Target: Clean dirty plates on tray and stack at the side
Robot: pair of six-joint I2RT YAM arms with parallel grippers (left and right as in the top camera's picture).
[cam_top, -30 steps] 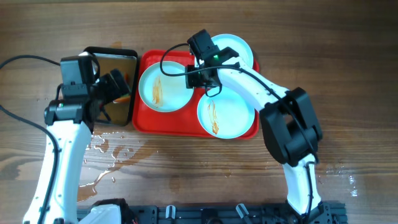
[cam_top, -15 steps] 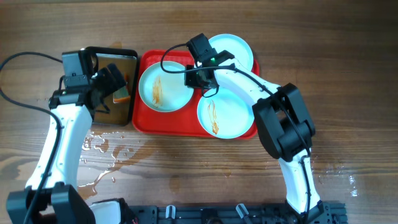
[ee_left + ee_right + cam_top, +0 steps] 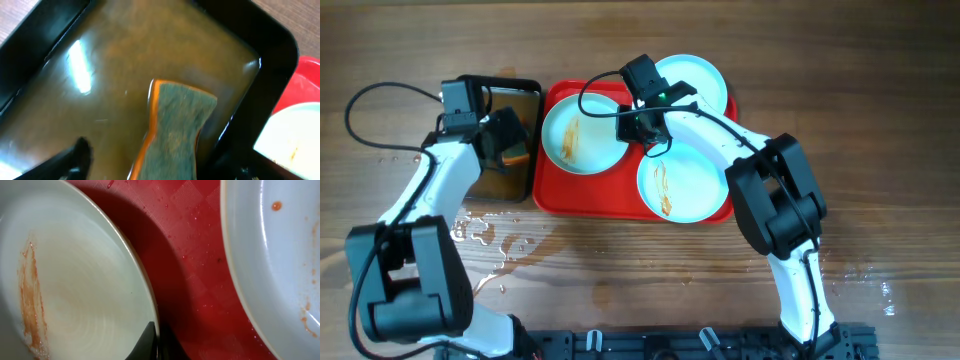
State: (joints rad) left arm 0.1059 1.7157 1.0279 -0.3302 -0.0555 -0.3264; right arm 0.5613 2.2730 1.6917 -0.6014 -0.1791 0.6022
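1. Overhead showed three plates on one red tray (image 3: 548, 196). The left plate (image 3: 582, 137) and the near plate (image 3: 682, 182) each carried an orange-brown streak. The far plate (image 3: 692, 78) overhung the tray's far right corner.
2. One black pan (image 3: 488, 186) sat just left of the tray on the wooden surface (image 3: 880, 60), and one wet patch (image 3: 485, 235) lay near the pan's front.
3. Two arms were in view. The left pincer (image 3: 510, 148) hung over the pan, and the right pincer (image 3: 648, 128) sat at the left plate's right rim.
4. Left wrist view gave what the overhead view half hid: one sponge (image 3: 176, 127), grey-green on top with an orange edge, lying in brownish liquid. The pincer's fingers (image 3: 74, 157) stood spread to either side of the sponge, apart from it.
5. Right wrist view alone showed the right pincer pressed together on the left plate's rim, with a dark shadow on the tray beneath that rim. It also caught small orange spots on a second plate (image 3: 280, 255) to the right; which of the other two it was could not be told.
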